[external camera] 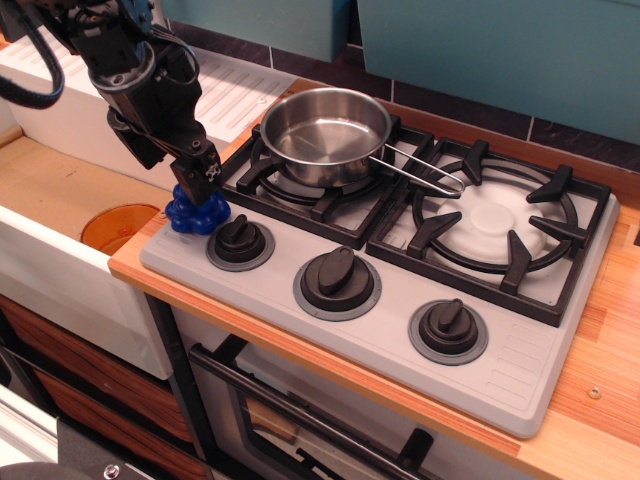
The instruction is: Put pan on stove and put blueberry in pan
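Pan [325, 135] is already on the stove's [520, 375] left burner, so I just need the blueberry [197, 212]; gripper [203, 183] sits right on it, can't tell if it's clamped.

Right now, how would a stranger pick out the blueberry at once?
Start at the grey stove and go to its front-left corner, just left of the leftmost black knob. The blueberry sits there under the gripper: a bright blue bumpy cluster, the only blue thing among black knobs and grates.
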`<action>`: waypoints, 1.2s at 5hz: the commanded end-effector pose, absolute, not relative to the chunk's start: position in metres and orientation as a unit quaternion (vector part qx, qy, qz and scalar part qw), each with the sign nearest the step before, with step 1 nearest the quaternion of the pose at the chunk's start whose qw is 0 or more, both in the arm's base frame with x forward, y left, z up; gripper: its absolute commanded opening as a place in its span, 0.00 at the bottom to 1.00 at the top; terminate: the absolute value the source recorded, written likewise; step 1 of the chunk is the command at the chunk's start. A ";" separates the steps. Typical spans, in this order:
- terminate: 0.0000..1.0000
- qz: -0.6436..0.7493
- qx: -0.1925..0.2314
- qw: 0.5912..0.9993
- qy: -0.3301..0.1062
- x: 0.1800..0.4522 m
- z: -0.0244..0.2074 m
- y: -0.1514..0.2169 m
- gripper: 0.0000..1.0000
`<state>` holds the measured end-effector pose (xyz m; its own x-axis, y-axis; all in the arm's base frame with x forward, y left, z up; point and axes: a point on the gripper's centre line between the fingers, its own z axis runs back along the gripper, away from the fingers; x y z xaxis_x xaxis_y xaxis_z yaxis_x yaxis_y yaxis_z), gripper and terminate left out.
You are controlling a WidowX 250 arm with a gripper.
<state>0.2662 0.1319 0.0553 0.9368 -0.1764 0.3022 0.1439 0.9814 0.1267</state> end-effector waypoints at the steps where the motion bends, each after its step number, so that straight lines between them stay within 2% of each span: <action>1: 0.00 -0.075 0.044 0.983 -0.164 0.275 0.044 0.129 1.00; 3: 0.00 -0.059 0.035 0.986 -0.153 0.274 0.034 0.121 1.00; 4: 0.00 -0.051 0.032 0.987 -0.147 0.275 0.032 0.116 0.00; 5: 0.00 -0.051 0.032 0.988 -0.141 0.278 0.033 0.114 0.00; 6: 0.00 -0.055 0.040 0.990 -0.126 0.276 0.048 0.117 0.00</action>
<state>0.2615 0.1151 0.0315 0.9767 -0.1094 0.1844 0.1014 0.9935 0.0522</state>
